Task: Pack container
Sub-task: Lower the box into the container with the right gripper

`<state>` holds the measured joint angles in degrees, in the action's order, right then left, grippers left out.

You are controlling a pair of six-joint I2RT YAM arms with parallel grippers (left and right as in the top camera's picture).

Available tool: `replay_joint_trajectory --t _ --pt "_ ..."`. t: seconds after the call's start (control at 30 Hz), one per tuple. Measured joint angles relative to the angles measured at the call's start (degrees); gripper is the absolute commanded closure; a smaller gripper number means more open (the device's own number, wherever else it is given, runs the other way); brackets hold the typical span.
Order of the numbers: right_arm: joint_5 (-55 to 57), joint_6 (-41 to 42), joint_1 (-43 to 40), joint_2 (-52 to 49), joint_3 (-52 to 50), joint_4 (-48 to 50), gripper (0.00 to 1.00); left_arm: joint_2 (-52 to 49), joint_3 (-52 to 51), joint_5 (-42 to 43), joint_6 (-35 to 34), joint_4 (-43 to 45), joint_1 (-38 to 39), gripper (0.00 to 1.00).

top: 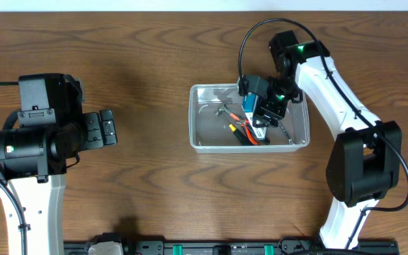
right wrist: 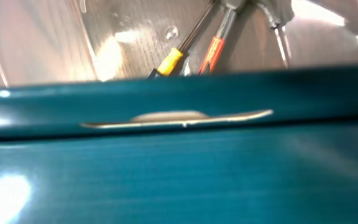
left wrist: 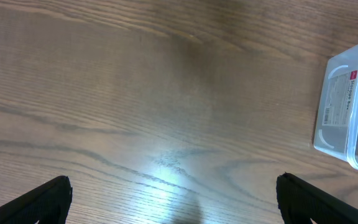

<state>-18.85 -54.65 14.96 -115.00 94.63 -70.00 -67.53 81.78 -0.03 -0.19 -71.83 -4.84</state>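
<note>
Overhead: container [top: 207, 142] sits on the worktop [top: 154, 57] right of centre, with hand tools [top: 241, 132] lying inside. Right hand [top: 262, 108] is over the tub, clenched on a blue box [top: 248, 105], though its fingers are hidden in the right wrist view. That view is mostly box face [right wrist: 179, 168], with a yellow-handled tool [right wrist: 169, 60] and an orange-handled tool [right wrist: 213, 53] beyond. Left hand [top: 108, 127] is well apart from the tub, released, fingers spread wide over bare wood.
</note>
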Motion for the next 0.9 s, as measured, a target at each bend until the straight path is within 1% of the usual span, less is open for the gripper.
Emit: replay_joint_trajectory --t 0.07,0.17,0.4,0.53,0.67,0.7,0.73,0.9 --pt "0.13 0.00 0.00 0.00 -0.42 0.26 0.19 0.00 0.00 0.00 0.00 0.00 0.00 0.02" --pt "0.26 -0.02 0.00 0.00 -0.55 0.46 0.23 0.00 0.00 0.00 0.00 0.00 0.00 0.02" --pt "0.35 -0.02 0.20 0.00 -0.57 0.48 0.22 0.00 0.00 0.00 0.00 0.02 0.00 0.02" --pt "0.46 -0.02 1.79 0.00 -0.57 0.48 0.22 0.00 0.00 0.00 -0.02 0.00 0.00 0.02" --pt "0.46 -0.02 3.91 0.00 -0.57 0.44 0.18 0.00 0.00 0.00 -0.02 0.00 0.00 0.02" --pt "0.46 -0.02 4.55 0.00 -0.57 0.44 0.15 0.00 0.00 0.00 -0.02 0.00 0.00 0.02" --pt "0.46 -0.04 5.07 0.00 -0.57 0.46 0.01 0.00 0.00 0.00 0.00 0.00 0.00 0.02" --pt "1.14 -0.17 6.75 0.00 -0.57 0.44 0.01 0.00 0.00 0.00 -0.02 0.00 0.00 0.02"
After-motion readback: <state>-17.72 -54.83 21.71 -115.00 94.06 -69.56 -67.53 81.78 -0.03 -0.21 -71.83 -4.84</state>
